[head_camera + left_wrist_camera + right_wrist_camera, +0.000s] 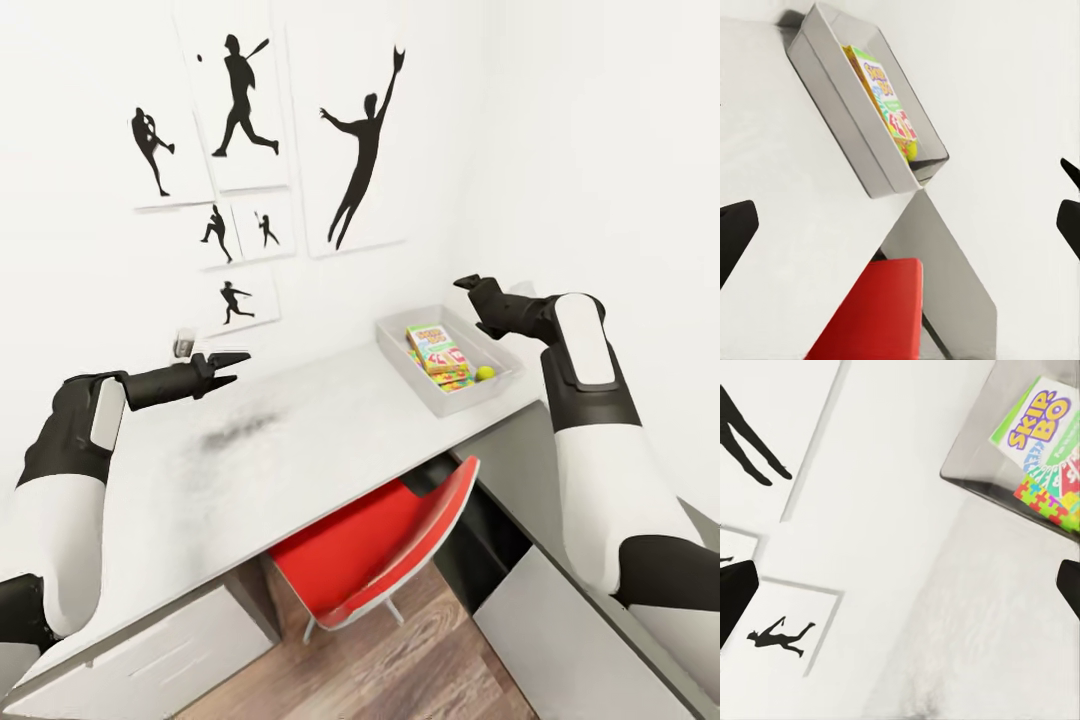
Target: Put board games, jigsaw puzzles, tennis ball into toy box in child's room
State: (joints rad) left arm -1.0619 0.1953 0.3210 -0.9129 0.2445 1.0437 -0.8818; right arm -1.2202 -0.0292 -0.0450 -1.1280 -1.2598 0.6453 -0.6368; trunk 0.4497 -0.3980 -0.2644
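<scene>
The toy box [400, 350], a shallow pale grey tray, stands at the far right end of the pale table [300, 440], against the wall. Inside it lies a stack of bright board games [436, 348] with a Skip-Bo box [1039, 424] on top. A multicoloured jigsaw puzzle [458, 381] lies under the stack, and the yellow-green tennis ball [485, 373] rests beside it. My right gripper [470, 300] hovers open just above the box's far right rim, holding nothing. Far to the left, my left gripper [238, 367] is open and empty over the table, pointing toward the box [847, 112].
A red chair [400, 540] is tucked under the table's front edge. A lower grey desk section [520, 460] runs along the right wall beneath my right arm. Drawers [150, 660] sit at the lower left. Silhouette posters [360, 150] hang on the wall behind.
</scene>
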